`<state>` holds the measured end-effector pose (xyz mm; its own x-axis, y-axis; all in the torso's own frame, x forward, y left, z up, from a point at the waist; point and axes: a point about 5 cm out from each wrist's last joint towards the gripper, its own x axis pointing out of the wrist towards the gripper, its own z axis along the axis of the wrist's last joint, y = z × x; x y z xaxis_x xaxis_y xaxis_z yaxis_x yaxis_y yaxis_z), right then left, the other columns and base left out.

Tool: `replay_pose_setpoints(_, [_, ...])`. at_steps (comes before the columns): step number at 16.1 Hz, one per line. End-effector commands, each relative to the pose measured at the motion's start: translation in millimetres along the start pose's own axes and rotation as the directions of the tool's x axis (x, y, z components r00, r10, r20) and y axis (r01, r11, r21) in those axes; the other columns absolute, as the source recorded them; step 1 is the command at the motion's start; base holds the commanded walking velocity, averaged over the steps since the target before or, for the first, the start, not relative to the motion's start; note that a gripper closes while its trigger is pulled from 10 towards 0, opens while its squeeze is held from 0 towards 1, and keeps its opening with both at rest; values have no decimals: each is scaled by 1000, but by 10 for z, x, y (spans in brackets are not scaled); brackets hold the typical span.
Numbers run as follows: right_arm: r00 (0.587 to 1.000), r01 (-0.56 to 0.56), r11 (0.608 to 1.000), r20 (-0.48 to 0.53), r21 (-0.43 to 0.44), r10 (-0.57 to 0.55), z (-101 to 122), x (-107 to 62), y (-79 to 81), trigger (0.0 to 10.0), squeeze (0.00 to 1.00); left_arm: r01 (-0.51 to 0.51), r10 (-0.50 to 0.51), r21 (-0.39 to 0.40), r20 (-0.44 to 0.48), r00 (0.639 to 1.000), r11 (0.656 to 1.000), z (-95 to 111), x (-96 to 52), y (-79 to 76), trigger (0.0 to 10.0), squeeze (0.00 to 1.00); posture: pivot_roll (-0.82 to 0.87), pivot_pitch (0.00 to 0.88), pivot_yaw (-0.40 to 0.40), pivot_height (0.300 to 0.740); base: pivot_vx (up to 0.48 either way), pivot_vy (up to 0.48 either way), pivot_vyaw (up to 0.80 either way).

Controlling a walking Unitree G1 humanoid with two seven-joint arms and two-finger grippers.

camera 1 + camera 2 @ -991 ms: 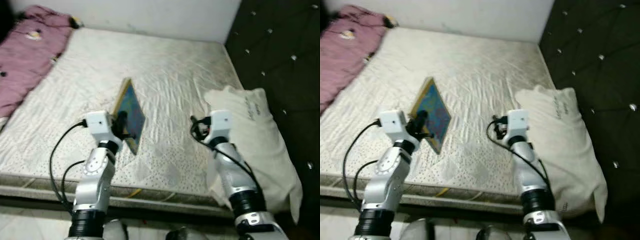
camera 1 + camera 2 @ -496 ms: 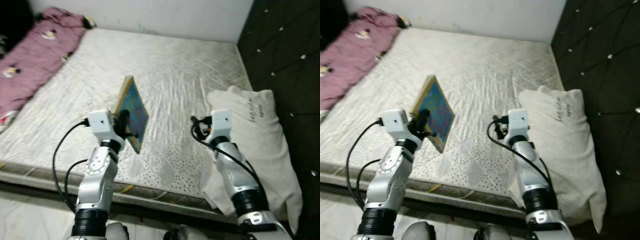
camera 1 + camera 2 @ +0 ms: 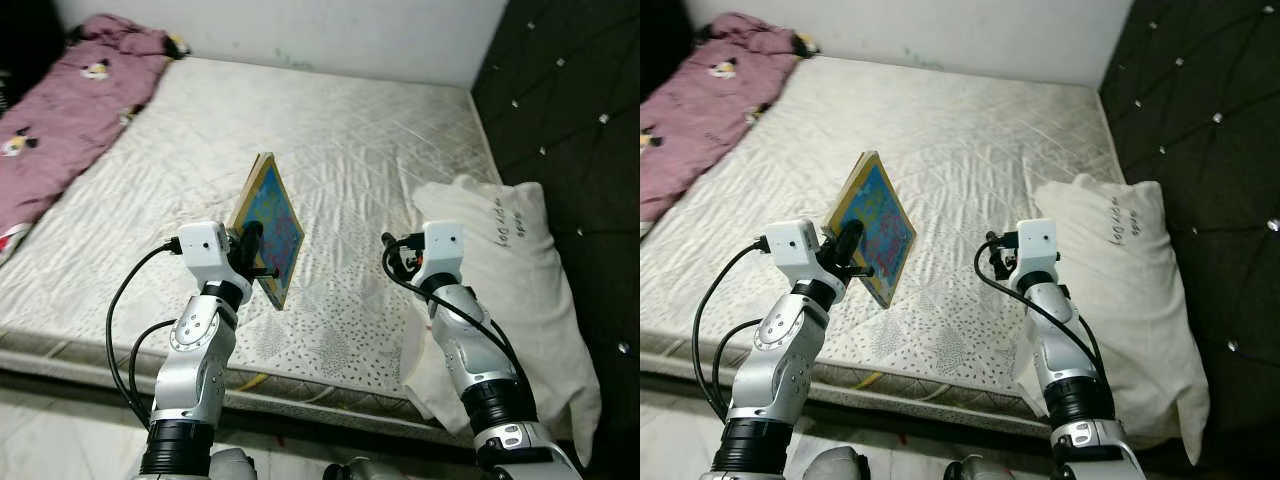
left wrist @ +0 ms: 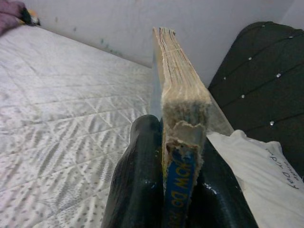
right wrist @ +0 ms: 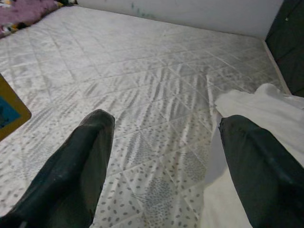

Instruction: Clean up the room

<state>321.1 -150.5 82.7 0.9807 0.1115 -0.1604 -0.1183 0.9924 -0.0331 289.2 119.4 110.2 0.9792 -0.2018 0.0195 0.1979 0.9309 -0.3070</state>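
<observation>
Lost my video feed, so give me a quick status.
Left gripper shut on book, held on edge above mattress. Right gripper open, empty, beside pillow. Nothing blocking.

Silver arms (image 3: 195,350), seemingly black cables (image 3: 120,310)

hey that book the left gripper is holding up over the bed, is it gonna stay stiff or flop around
The book will probably stay stiff: it stands flat and unbent though the left gripper pinches only its near edge. Its page edges look frayed and torn beside the fingers, so that edge may crumble or slip. It looks thick, so likely not light.
</observation>
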Motion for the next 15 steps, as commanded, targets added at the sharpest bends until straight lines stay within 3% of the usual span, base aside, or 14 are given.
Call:
replay_pose_setpoints(1, [1000,3,1000,13,9,-3,50,11,-6,10000,0,31,-31,-4,59,998,1000,119,18,-72,10000,0,2,0,-59,740,0,0,0])
replay_pose_setpoints(5, [1000,0,1000,7,9,0,49,16,-8,10000,0,35,-35,-7,59,998,999,120,17,-72,10000,0,0,0,-61,740,184,0,0])
replay_pose_setpoints(15, [1000,1,1000,-13,10,-1,29,32,1,10000,0,22,-22,-7,50,998,1000,114,32,-60,10000,0,1,0,-57,740,24,0,-800])
